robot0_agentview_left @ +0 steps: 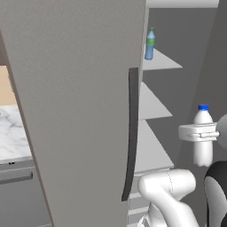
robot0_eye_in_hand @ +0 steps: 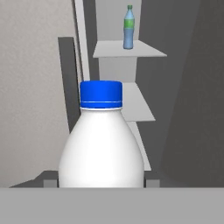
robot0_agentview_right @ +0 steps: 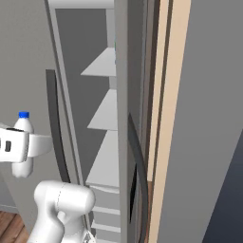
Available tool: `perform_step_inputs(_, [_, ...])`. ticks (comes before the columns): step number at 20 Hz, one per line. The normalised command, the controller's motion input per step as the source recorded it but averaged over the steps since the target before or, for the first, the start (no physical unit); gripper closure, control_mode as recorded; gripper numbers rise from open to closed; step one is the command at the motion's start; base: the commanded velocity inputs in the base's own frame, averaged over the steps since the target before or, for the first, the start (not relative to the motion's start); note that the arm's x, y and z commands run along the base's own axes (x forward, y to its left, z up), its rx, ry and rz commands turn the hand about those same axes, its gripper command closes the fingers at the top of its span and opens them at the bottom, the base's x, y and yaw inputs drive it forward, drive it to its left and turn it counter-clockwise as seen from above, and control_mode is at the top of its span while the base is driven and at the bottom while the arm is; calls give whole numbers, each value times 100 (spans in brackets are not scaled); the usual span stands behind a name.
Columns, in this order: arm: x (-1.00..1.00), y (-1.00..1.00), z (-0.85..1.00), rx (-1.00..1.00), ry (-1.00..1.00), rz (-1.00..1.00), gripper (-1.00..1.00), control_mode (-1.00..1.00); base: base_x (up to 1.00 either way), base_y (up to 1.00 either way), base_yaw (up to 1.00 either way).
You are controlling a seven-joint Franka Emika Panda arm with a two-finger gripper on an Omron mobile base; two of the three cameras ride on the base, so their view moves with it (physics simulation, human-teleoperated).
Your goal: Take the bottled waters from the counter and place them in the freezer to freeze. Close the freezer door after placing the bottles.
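You are facing the freezer (robot0_agentview_left: 186,88), its interior open in front of you, with white shelves (robot0_agentview_left: 159,62) stepping up one above another inside. The closed neighbouring door (robot0_agentview_left: 75,111), a tall matte grey panel, stands on the left of the left base view, and its long dark handle (robot0_agentview_left: 132,133) runs down the edge nearest the opening; in the right base view you see the same handle (robot0_agentview_right: 54,123) just left of the open compartment. Behind that door, at the far left of the left base view, a strip of the marble surface (robot0_agentview_left: 13,133) shows over the cabinets. Your gripper (robot0_agentview_left: 201,133) sits out in front of the opening, at about the height of the middle shelves, closed around the body of the white bottle (robot0_agentview_left: 203,137) with the blue cap, which it holds upright and clear of any shelf. In the hand view that white bottle (robot0_eye_in_hand: 101,148) stands close up between the finger tips. The blue bottle (robot0_agentview_left: 150,44) with the green cap and label stands upright on an upper shelf inside the freezer, around the middle of the shelf, well above and beyond the held bottle.
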Motion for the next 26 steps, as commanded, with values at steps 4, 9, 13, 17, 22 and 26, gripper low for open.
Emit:
perform_step_inputs(4, [0,0,0,0,0,0,100,100,0,0,0])
perform_step_inputs(9, [0,0,0,0,0,0,100,100,1,0,0])
perform_step_inputs(13, [0,0,0,0,0,0,100,100,2,0,0])
perform_step_inputs(17, [0,0,0,0,-1,0,100,-100,4,0,0])
perform_step_inputs(22, [0,-2,0,0,-6,0,100,-100,0,0,0])
perform_step_inputs(26, [0,-3,0,0,-11,4,100,-100,0,0,0])
